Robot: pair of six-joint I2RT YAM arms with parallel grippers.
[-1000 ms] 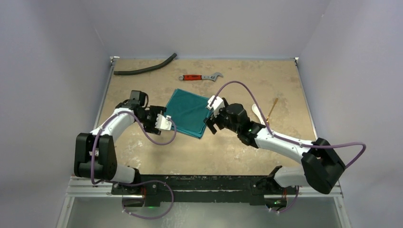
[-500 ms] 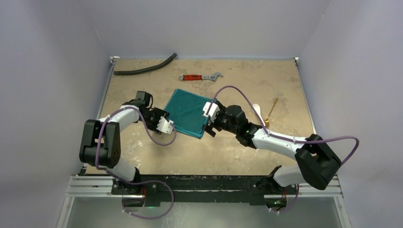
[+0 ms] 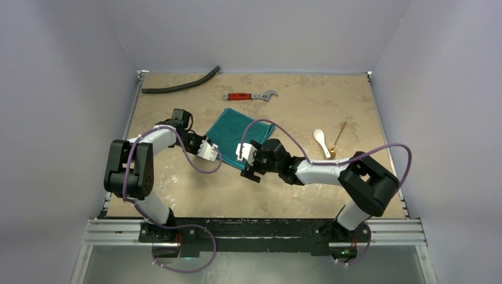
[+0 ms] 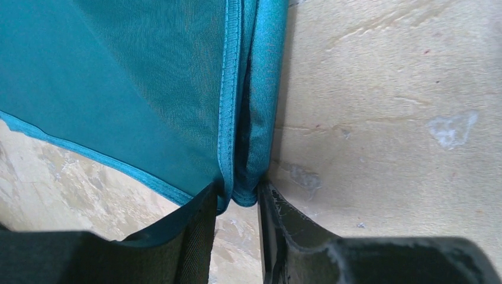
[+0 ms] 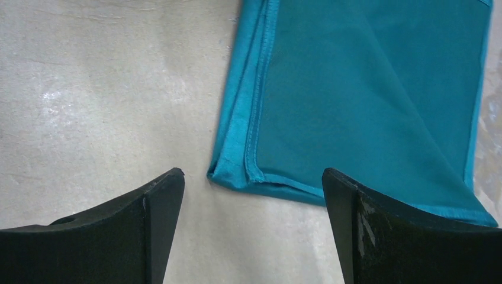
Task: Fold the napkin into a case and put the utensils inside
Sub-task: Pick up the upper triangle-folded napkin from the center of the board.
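Observation:
The teal-green napkin lies folded on the table in the middle. My left gripper is at its near-left edge; in the left wrist view it is shut on the napkin's layered hem. My right gripper sits at the napkin's near corner. In the right wrist view it is open and empty, with the folded corner just ahead of the jaws. The white spoon and the tan wooden utensil lie side by side to the right of the napkin.
A red-handled wrench lies behind the napkin. A black hose lies at the back left. The right arm's purple cable arches over the napkin's right side. Walls close the table on three sides.
My right gripper has moved left and nearer across the napkin, and the napkin has turned slightly. My left gripper has shifted slightly, staying on the napkin's edge.

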